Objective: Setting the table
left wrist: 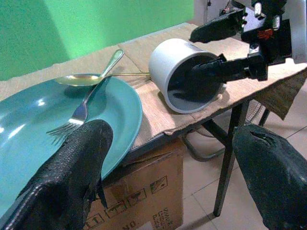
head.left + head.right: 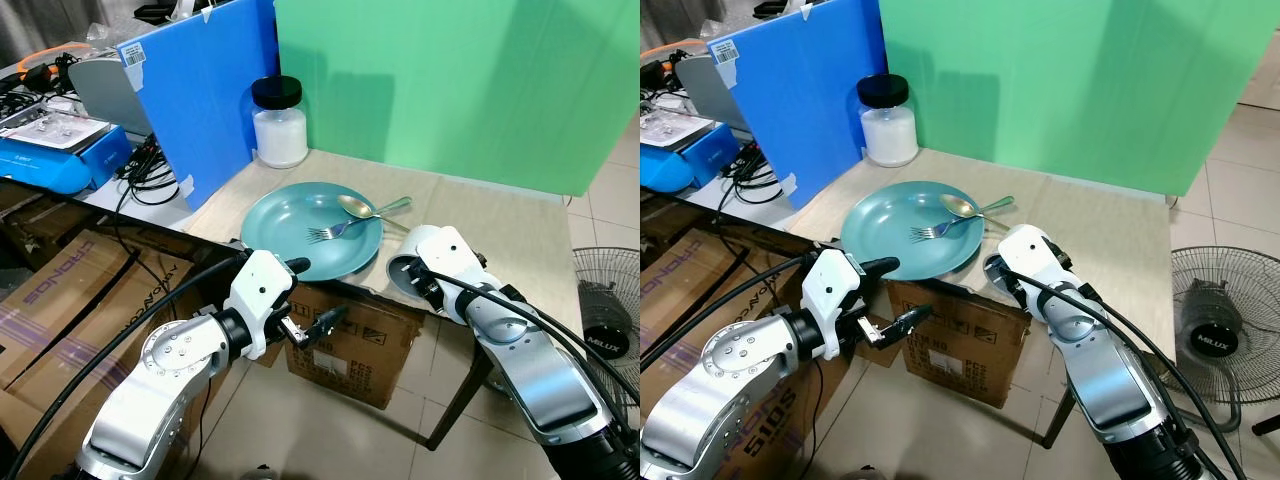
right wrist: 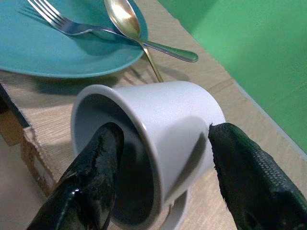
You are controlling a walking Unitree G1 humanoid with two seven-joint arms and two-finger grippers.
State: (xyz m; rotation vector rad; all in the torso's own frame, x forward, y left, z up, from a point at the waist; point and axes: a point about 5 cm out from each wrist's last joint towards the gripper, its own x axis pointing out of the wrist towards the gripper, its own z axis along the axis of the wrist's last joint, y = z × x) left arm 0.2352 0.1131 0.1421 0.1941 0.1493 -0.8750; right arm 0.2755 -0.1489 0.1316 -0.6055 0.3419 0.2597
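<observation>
**Sideways on the desk: a white cup between the right gripper's open fingers**

Near the front edge of the desk [image 2: 500, 225], the white cup [image 1: 184, 72] lies on its side, mouth facing the robot, just beside the teal plate [image 2: 300, 225]. The right gripper [image 3: 160, 175] is open around the cup's wall, one finger inside the mouth and one outside. A fork [image 2: 335, 230] and a spoon [image 2: 370, 207] rest on the plate, their handles crossing over its rim. The left gripper [image 2: 310, 298] hangs wide open and empty, before the desk's edge by the plate, above a cardboard box [image 2: 355, 345]. A white jar [image 2: 279, 122] with a black lid stands behind the plate.
</observation>
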